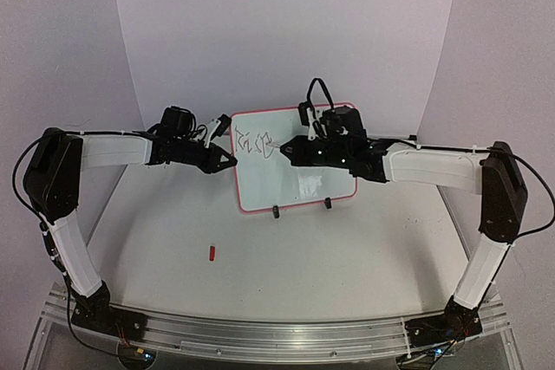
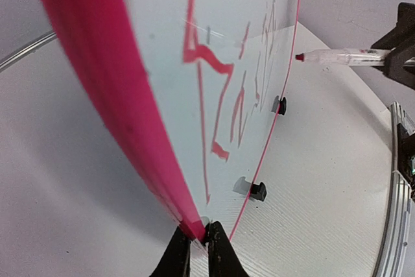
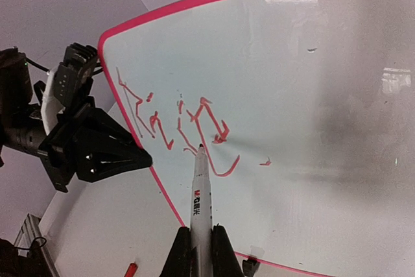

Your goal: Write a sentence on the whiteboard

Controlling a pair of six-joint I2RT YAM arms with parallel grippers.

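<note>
The whiteboard (image 1: 260, 186) stands near the middle of the worktop (image 1: 364, 257) on its two black clip feet (image 1: 276, 210), leaning back a little, its red-pink frame all round; the left end effector (image 1: 231, 160) is closed on the board's left edge, its fingertips (image 2: 217, 251) pinching the frame from either side. The right end effector (image 3: 200, 241) is closed around a white marker (image 3: 201, 192), which points up and away from the fingers; the marker's tip sits at the board's face, right among the strokes, though whether it actually touches I cannot tell. The writing (image 3: 170, 128) is a thin red scrawl in the upper left part of the board, close to the gripped edge; I cannot read it, and the rest of the white surface is bare apart from a couple of tiny marks. A small red piece (image 1: 213, 253) lies on the worktop in front of the board, toward the left, well apart from both arms.
</note>
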